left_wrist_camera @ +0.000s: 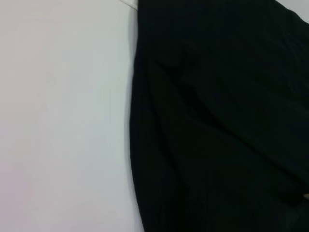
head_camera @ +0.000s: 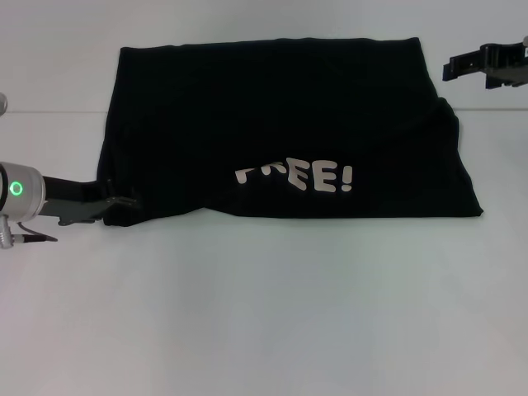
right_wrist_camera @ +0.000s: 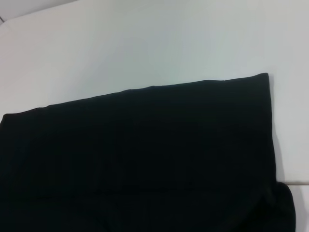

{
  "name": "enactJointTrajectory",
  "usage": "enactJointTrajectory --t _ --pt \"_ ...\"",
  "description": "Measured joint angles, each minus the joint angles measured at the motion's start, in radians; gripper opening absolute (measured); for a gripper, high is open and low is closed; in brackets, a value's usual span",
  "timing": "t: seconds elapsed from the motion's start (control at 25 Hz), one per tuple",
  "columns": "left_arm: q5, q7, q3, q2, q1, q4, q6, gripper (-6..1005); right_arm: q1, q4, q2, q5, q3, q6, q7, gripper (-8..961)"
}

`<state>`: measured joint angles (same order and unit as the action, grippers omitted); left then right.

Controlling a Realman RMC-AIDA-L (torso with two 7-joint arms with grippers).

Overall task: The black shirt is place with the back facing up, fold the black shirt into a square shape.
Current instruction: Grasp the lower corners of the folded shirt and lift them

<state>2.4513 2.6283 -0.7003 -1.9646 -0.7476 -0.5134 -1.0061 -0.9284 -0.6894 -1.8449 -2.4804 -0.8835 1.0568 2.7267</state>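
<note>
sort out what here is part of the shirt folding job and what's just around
Part of the job:
- black shirt, partly folded, with white lettering showing near its front edge
- left gripper, at the shirt's near left corner
- right gripper, raised off the shirt's far right corner

Just around:
- white table, which the shirt lies on; nothing else lies on it

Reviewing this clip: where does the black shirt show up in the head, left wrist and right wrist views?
Head view: the black shirt lies across the upper middle of the white table, lettering near its front edge.
Left wrist view: it fills the right part of the picture.
Right wrist view: it fills the lower part, one corner at upper right.
Shared landmark: the shirt's straight edge against the table.
</note>
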Motion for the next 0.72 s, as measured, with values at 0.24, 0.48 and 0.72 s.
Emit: enactJointTrajectory --t 0.24,0.48,0.72 --pt "0.003 -0.001 -0.008 0.000 -0.002 -0.003 0.025 509 0.006 0.001 0.002 0.002 0.002 0.000 -0.001 828" --pt "0.014 -0.003 -0.007 0.001 0.001 -0.003 0.031 399 0.009 0.001 0.004 0.000 0.002 0.000 -0.001 825" --pt "0.031 -0.003 -0.007 0.000 -0.001 -0.002 0.030 193 0.010 -0.001 0.004 0.000 0.001 0.001 -0.001 821"
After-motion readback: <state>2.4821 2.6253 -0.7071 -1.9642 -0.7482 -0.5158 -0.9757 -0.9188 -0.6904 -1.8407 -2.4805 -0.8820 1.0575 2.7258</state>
